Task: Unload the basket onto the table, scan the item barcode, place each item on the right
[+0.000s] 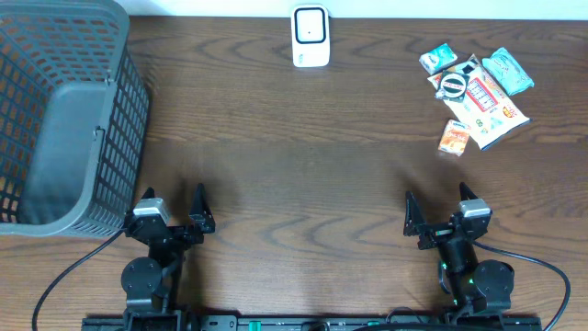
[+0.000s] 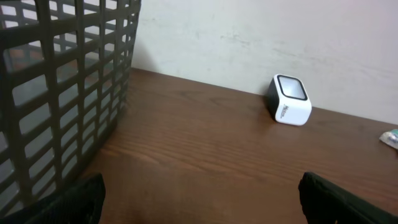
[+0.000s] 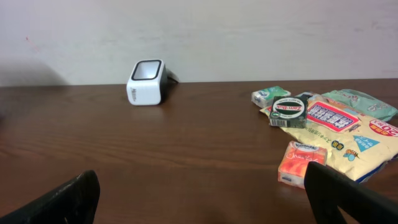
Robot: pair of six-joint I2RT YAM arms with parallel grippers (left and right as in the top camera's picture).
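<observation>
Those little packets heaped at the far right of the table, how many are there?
5 that I can see: a green packet, a small dark box, a teal pouch, a big yellow bag and an orange packet. They overlap, so more may be hidden.

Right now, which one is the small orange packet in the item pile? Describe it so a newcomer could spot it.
Look to the far right of the wooden table, where a cluster of snack items sits well right of the white scanner. The orange packet lies at the cluster's near-left edge, beside the big yellow bag. It is the only orange item, and the one nearest the right gripper.
</observation>
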